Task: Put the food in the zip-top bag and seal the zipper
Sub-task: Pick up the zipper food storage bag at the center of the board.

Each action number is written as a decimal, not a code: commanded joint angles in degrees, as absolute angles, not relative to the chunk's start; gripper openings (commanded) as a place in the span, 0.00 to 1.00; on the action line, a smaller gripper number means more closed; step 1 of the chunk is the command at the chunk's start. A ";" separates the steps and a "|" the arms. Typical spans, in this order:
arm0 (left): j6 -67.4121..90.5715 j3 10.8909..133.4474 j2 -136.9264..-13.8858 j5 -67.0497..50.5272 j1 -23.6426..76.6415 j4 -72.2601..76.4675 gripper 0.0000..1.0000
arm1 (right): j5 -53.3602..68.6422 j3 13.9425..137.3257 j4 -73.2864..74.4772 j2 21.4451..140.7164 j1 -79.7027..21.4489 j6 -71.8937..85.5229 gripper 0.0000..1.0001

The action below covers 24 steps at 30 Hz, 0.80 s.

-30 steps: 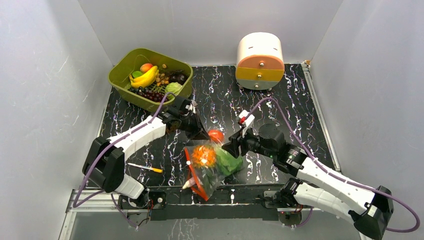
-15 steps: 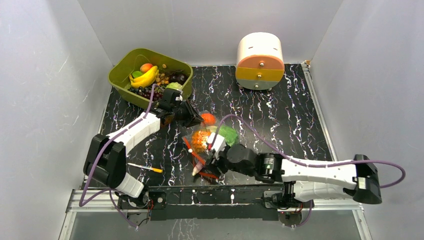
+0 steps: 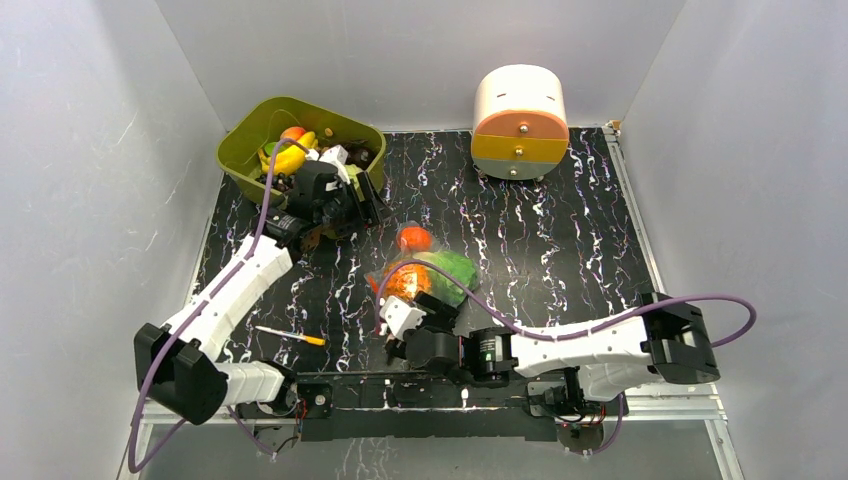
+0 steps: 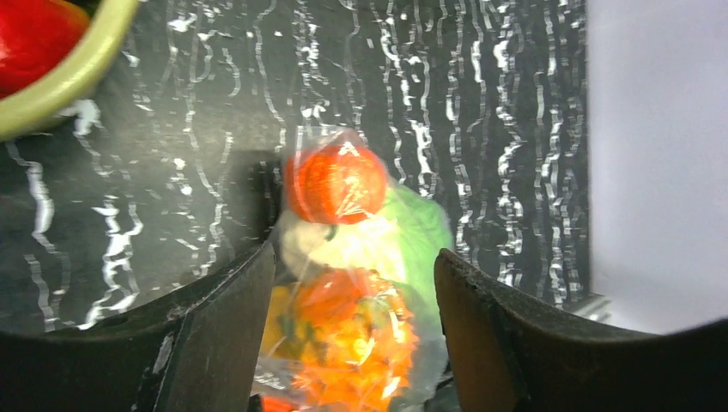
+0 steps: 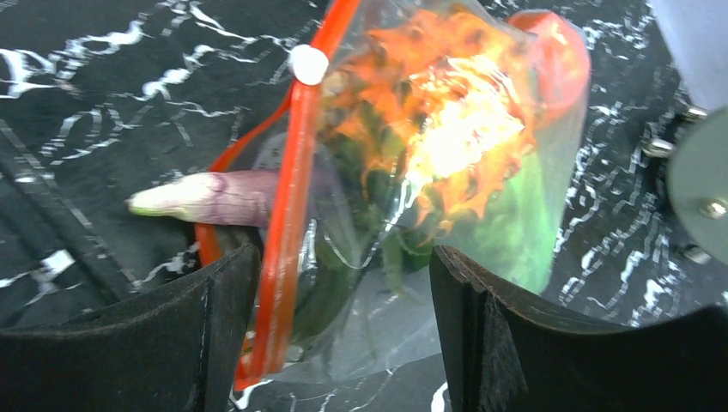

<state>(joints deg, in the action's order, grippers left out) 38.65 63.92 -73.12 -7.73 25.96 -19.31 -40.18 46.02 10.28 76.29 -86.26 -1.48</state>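
Marbled table [image 3: 580, 260]: zip-top bag [image 5: 515, 232] full, eggplant [image 5: 206, 199] pokes past zipper [image 5: 288, 172]. Left fingers [image 4: 215, 335] and right fingers [image 5: 219, 326] open; likely next: tuck, seal.

No text, label, brand, number or sign can be read anywhere.

Left pincer [image 4: 352, 283] and right pincer [image 5: 343, 283], both with jaws apart.
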 commanded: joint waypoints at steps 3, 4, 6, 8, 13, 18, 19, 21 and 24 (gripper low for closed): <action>29.18 63.00 -68.06 -0.36 25.66 -25.70 0.67 | -51.67 47.65 7.57 78.98 -86.63 -2.69 0.69; 29.17 61.68 -67.16 -0.39 25.64 -25.24 0.67 | -52.91 47.28 6.78 79.27 -86.69 -2.46 0.68; 28.95 59.88 -65.84 -0.48 25.66 -24.61 0.66 | -54.62 46.63 5.26 79.26 -86.57 -2.59 0.63; 28.58 58.59 -64.87 -0.28 25.66 -24.29 0.65 | -54.96 46.35 3.67 78.40 -86.54 -3.13 0.52; 22.36 54.87 -60.15 -3.79 25.68 -18.74 0.56 | -51.01 46.66 4.31 72.80 -82.38 0.38 0.07; 10.14 56.33 -57.10 -10.95 25.66 -17.15 0.54 | -43.27 45.64 4.31 64.42 -77.16 -0.03 0.00; 4.46 56.08 -56.10 -16.10 25.73 -16.16 0.53 | -40.78 45.99 4.56 62.62 -76.16 -0.12 0.00; -6.23 55.22 -53.03 -28.22 25.75 -14.10 0.53 | -34.82 47.52 5.86 59.71 -73.94 -0.32 0.00; -21.36 53.27 -48.13 -42.71 25.80 -12.30 0.54 | -26.72 52.10 10.46 57.62 -69.99 -0.03 0.00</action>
<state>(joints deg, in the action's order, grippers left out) 2.22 54.54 -54.72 -19.94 25.74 -17.02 -38.85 45.80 8.99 60.82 -74.37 -0.97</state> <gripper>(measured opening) 0.531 0.010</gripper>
